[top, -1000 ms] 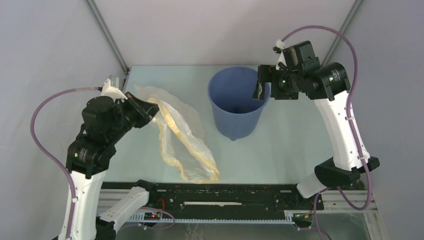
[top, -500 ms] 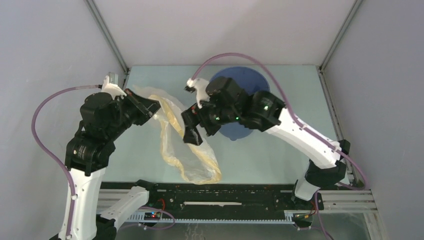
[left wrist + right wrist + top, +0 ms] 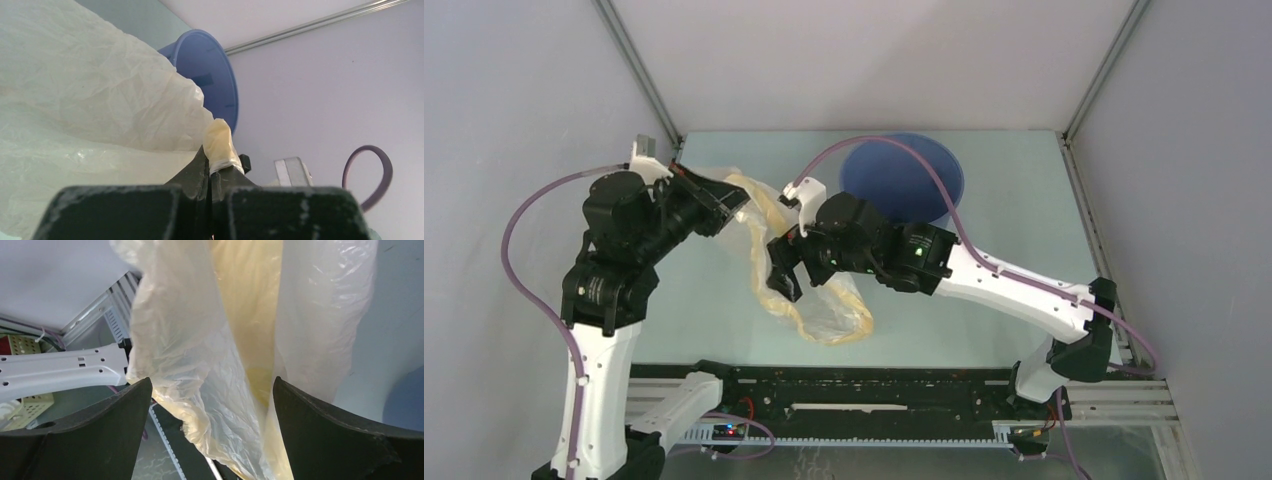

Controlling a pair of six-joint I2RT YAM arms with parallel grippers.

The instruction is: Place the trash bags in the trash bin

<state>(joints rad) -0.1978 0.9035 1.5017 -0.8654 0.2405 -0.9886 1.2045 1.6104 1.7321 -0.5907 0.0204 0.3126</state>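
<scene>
The trash bag point(image 3: 824, 310), pale yellowish crinkly plastic with a yellow rim band, hangs from my left gripper point(image 3: 729, 203) down to the table near the front edge. My left gripper is shut on the bag's rim; the pinched plastic point(image 3: 218, 145) shows at its fingertips. My right gripper point(image 3: 786, 270) is open, its fingers either side of the bag's middle point(image 3: 215, 355), not closed on it. The blue trash bin point(image 3: 904, 180) stands at the back centre, partly hidden behind the right arm. It also shows in the left wrist view point(image 3: 207, 70).
The black rail point(image 3: 864, 385) runs along the table's front edge under the bag's lower end. Enclosure walls and metal frame posts point(image 3: 639, 70) close in the back and sides. The right arm stretches across the table's middle.
My right arm swung from the bin's right rim leftward across the table and lowered its open gripper around the bag. My left gripper raised the bag's rim slightly.
</scene>
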